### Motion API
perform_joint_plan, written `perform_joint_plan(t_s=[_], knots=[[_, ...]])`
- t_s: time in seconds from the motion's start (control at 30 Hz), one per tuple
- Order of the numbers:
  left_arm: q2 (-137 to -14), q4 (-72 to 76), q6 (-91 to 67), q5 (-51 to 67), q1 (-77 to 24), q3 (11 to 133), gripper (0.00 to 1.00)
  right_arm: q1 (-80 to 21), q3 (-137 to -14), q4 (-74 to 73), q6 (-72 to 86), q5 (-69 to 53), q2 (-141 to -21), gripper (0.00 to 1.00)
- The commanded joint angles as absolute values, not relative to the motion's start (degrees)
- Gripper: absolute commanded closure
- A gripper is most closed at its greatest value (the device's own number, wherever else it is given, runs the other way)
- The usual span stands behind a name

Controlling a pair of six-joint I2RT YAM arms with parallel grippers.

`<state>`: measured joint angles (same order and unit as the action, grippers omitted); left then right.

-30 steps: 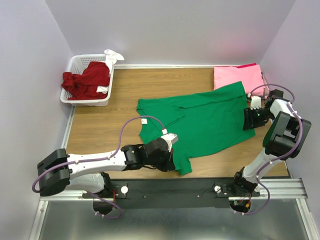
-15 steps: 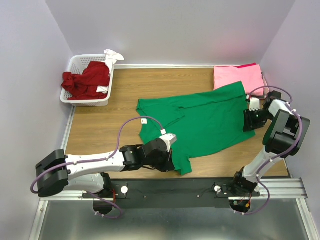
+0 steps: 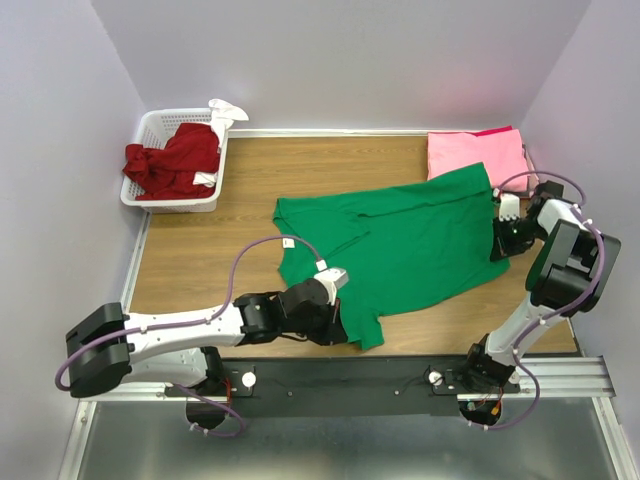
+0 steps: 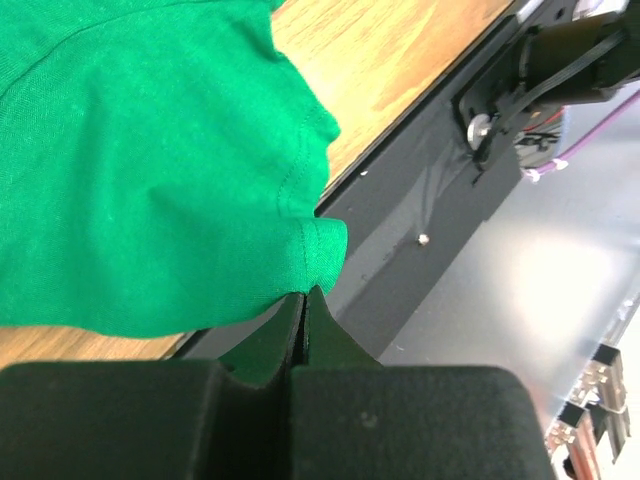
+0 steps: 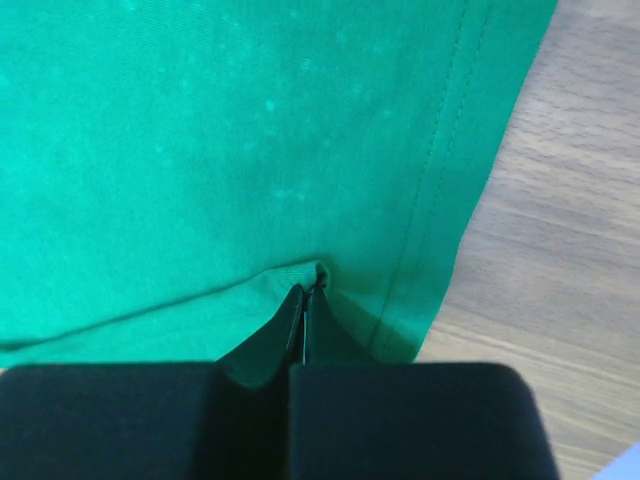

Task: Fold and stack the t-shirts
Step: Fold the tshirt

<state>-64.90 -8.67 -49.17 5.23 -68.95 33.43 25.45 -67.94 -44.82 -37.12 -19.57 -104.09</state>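
You have the green t-shirt [image 3: 410, 245] spread across the tabletop [image 3: 200, 250], the dark red t-shirt [image 3: 175, 160] crumpled in the basket [image 3: 172, 203], and the pink t-shirts [image 3: 475, 155] folded at the far right corner.

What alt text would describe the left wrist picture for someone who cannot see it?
The left end effector, closed, pinches the edge of a bright green t-shirt lying on a wooden table. A black rail runs along the table's near edge.
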Motion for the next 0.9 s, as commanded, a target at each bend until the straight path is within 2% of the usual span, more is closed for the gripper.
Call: perform_joint_plan(t_s=[0.0, 0.47, 0.87], knots=[[-60.8, -8.3, -51.0, 4.7, -68.6, 32.6, 1.00, 25.7, -67.7, -44.2, -37.3, -20.3, -99.4, 1.00], [-47.3, -12.0, -54.1, 2.4, -63.4, 30.1, 1.00, 27.2, -65.3, -43.8, -36.6, -21.4, -92.2, 1.00], [-45.7, -9.5, -53.1, 2.5, -56.4, 34.5, 1.00, 28.9, -62.9, -43.4, -38.3, -28.6, -91.3, 1.00]])
